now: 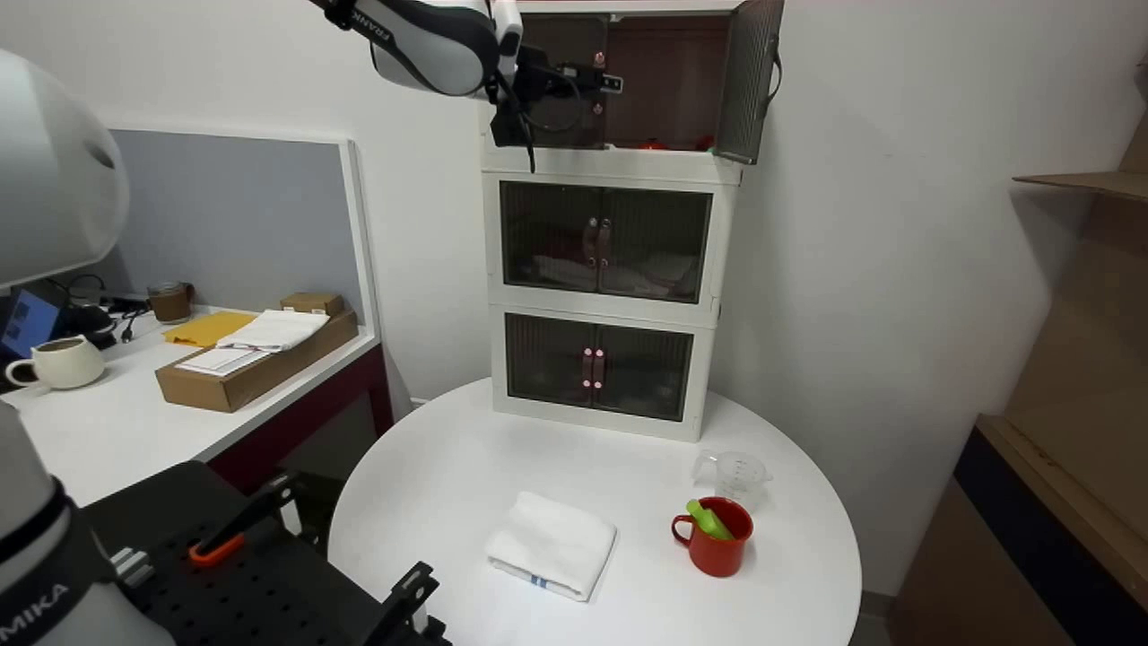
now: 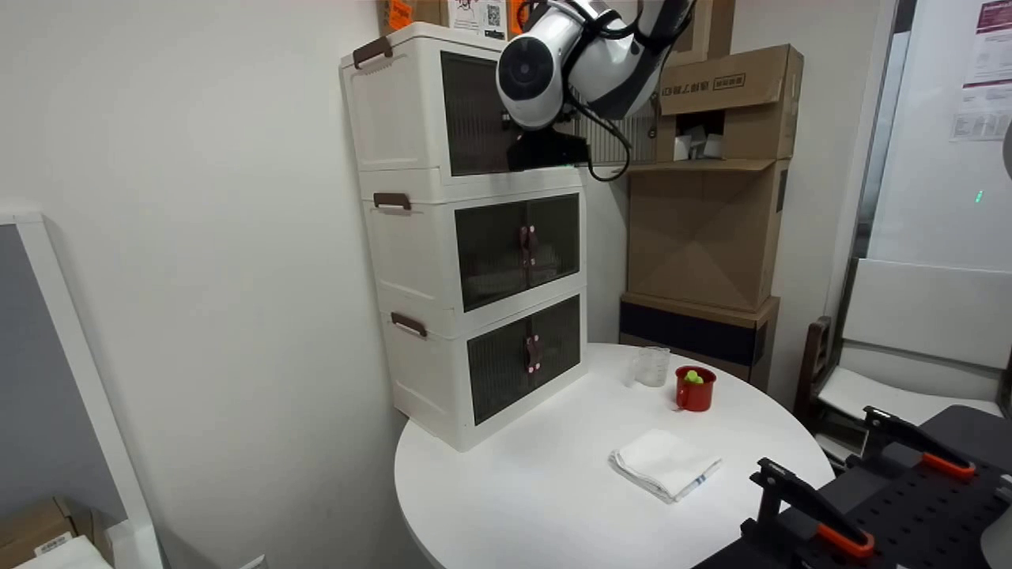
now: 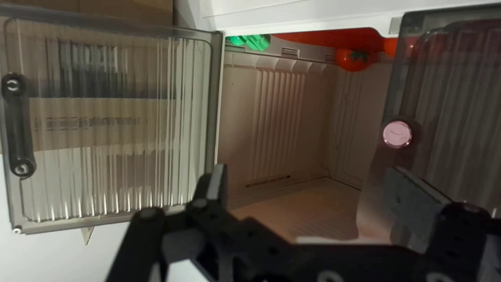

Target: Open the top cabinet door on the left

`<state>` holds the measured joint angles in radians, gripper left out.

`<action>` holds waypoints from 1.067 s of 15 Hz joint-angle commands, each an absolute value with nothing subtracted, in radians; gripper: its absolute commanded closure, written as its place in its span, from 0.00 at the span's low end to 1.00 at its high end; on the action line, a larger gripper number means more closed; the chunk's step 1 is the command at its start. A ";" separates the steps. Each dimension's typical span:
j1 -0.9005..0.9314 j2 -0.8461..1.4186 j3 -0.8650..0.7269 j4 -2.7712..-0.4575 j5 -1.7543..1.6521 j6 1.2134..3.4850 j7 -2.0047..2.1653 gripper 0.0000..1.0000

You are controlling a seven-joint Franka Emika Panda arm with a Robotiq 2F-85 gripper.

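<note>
The top left cabinet door is a dark tinted panel, closed, in both exterior views (image 1: 556,108) (image 2: 474,111). In the wrist view, which stands upside down, it is at the right (image 3: 458,102). Its twin door (image 1: 752,81) (image 3: 113,125) stands swung open. My gripper (image 1: 613,83) (image 3: 311,192) is open at the left door's inner edge. In the wrist view one finger overlaps the left door just beside its pink handle button (image 3: 397,134); the other is in front of the open compartment. Whether a finger touches the door or handle cannot be told. The arm hides the fingertips in an exterior view.
Red tomato-like items (image 3: 354,59) and a green item (image 3: 250,42) lie inside the top compartment. Two closed white cabinet units (image 1: 605,238) stand below. The round table (image 1: 421,502) holds a towel (image 1: 552,543), a red mug (image 1: 717,543) and a clear measuring cup (image 1: 740,475).
</note>
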<state>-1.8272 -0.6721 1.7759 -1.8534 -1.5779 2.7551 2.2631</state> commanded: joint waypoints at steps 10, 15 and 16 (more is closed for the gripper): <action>-1.870 -0.687 1.817 -1.764 -1.584 2.788 2.226 0.00; -1.931 -0.688 1.829 -1.736 -1.577 2.804 2.210 0.00; -1.949 -0.688 1.835 -1.730 -1.575 2.812 2.207 0.00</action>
